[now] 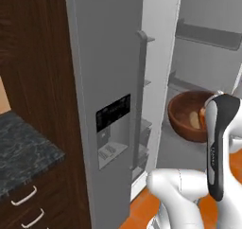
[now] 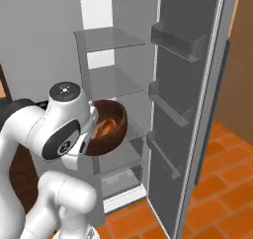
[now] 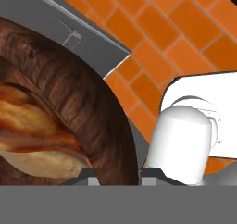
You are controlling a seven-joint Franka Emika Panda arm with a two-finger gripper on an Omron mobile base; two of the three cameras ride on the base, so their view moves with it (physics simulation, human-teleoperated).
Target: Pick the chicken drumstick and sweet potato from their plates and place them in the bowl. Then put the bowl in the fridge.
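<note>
Two foods: chicken drumstick (image 3: 32,126) and sweet potato (image 3: 41,163) lie inside the bowl (image 2: 106,127)
Bowl: tilted, held up before the open fridge (image 2: 123,85) — near its middle shelves (image 2: 111,38)
Jaws: clamped narrow on the bowl's rim
Floor (image 3: 185,28): orange tiles

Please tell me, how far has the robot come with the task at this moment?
Done: the reddish-brown chicken drumstick and the tan sweet potato lie inside the deep dark wooden bowl. In hand: the gripper is shut on the bowl's rim and holds it tilted in front of the shelves of the open tall grey fridge. Left: setting the bowl on a shelf and releasing it.
</note>
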